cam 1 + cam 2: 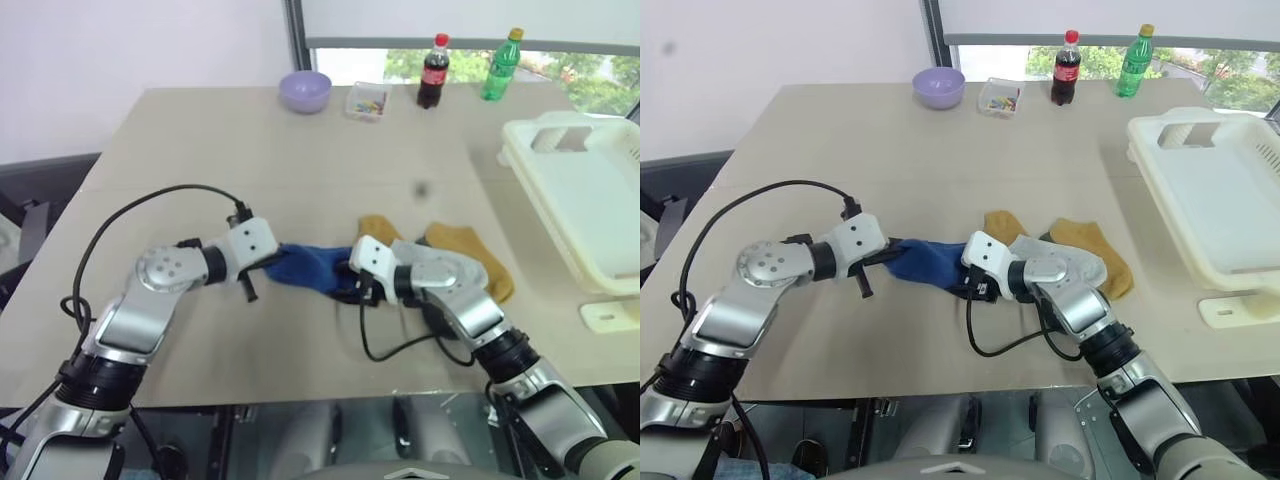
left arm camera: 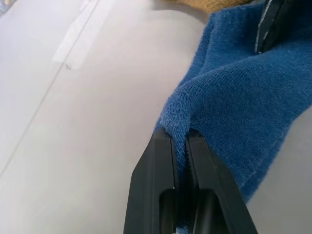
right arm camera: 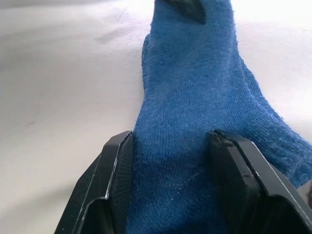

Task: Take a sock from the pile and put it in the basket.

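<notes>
A soft, nubbly royal-blue knitted ankle sock (image 1: 305, 266) stretches between both pincers over the middle of the matte beige worktop (image 1: 200, 140). Its edge is pinched flat in the closed left pincer (image 2: 180, 146); its bulk lies loose between the half-spread black fingers of the right pincer (image 3: 171, 146). Two mustard-yellow socks (image 1: 470, 250) lie just behind. The slotted cream-white plastic basket (image 1: 575, 170) overhangs the right edge.

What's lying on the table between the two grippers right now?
The blue sock spans it, pinched by the left gripper and sitting between the right gripper fingers, seen in the eye views.
</notes>
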Controlling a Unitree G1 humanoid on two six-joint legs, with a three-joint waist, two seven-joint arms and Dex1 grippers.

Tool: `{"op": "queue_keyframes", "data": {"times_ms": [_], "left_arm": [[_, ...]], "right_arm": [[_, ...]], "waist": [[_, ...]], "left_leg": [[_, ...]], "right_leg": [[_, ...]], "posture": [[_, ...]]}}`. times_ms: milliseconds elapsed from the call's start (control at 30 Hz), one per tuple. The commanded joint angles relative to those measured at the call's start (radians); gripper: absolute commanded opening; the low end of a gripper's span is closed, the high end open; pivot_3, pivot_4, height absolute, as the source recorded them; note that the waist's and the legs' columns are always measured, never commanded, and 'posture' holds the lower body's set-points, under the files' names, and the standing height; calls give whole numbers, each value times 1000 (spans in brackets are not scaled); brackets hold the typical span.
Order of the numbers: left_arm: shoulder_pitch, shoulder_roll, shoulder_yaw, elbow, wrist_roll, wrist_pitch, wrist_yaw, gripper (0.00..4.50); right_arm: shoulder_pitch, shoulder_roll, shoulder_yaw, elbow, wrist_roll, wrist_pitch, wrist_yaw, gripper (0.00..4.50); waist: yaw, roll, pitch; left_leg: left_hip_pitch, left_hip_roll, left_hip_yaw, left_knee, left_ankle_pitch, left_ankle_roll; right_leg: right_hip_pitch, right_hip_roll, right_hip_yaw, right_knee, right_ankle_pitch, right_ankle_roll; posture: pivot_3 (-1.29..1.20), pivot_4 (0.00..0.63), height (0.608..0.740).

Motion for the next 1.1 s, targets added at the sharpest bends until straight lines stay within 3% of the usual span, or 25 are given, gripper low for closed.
{"op": "queue_keyframes", "data": {"times_ms": [33, 533, 1100], "left_arm": [[-41, -2, -4, 8, 29, -33, 6, 83], [-87, -25, -57, 150, 152, -69, 36, 83], [-43, -63, -63, 126, 129, -15, 29, 83]], "right_arm": [[7, 1, -14, -27, -1, -4, -7, 2492], [-1, 3, -12, -19, -6, -16, -8, 2492], [-51, 12, -124, -162, 124, 116, -2, 2492]], "waist": [[1, 0, 0], [0, 0, 0], [-1, 0, 0]], "left_leg": [[0, 0, 0, 0, 0, 0], [0, 0, 1, 1, 1, -1], [0, 0, 0, 9, 1, -1]], "right_leg": [[0, 0, 0, 0, 0, 0], [-2, 0, 1, 6, 0, 0], [-1, 1, 1, 12, 0, 0]], "posture": [[0, 150, 735], [0, 150, 735], [0, 150, 735]]}}
